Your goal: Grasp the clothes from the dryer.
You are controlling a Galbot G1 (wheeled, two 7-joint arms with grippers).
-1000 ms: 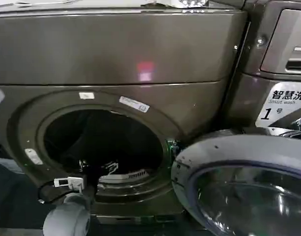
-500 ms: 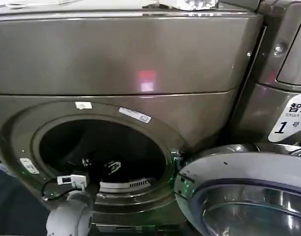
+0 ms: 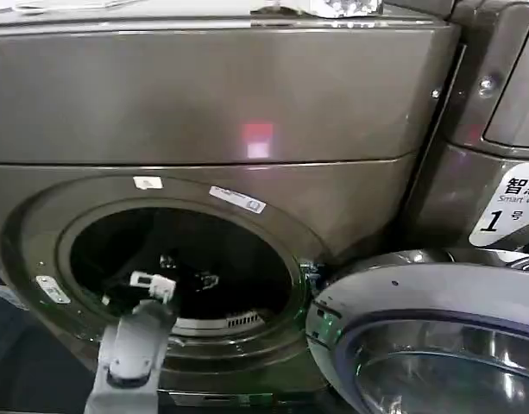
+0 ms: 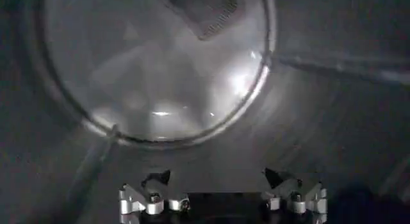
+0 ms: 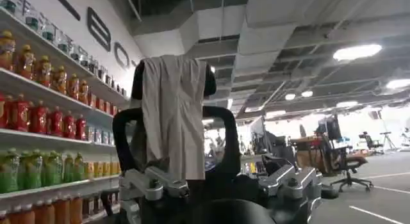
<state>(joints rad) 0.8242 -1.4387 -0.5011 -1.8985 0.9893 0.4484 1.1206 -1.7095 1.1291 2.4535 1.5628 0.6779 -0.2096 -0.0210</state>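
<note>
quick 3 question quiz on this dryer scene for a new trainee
1. True or false: the dryer door is shut.
2. Where is the left claw? A) inside the drum, fingers apart; B) on top of the dryer; C) gripping the door's rim.
3. Fill in: beyond the empty right claw is a pale ____, which hangs over a black chair back.

Key: 1. False, it stands swung open at the right. 2. A. 3. The pale cloth.
</note>
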